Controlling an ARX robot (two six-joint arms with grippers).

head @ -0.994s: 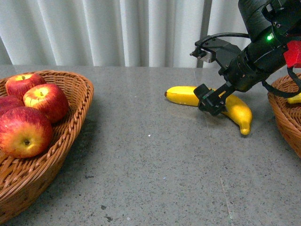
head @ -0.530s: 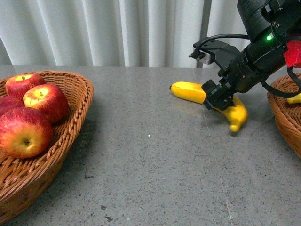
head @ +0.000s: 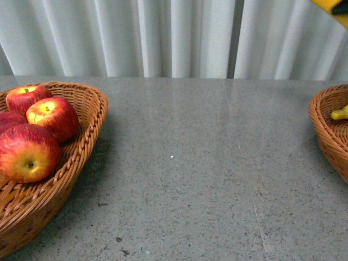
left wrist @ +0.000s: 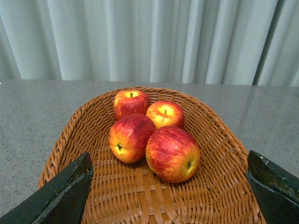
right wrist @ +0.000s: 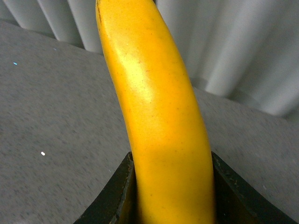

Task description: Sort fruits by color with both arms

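While our right gripper (right wrist: 173, 196) is pinching the long yellow banana (right wrist: 159, 116), our left gripper (left wrist: 170, 186) is hovering spread over four glossy red apples (left wrist: 173, 153) in the brown woven wicker basket (left wrist: 224, 140).

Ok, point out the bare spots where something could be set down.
The grey tabletop is bare between the left basket and the right basket, back to the curtain. The left basket is crowded at its far end with four apples; its near weave is free. The right basket shows a banana tip.
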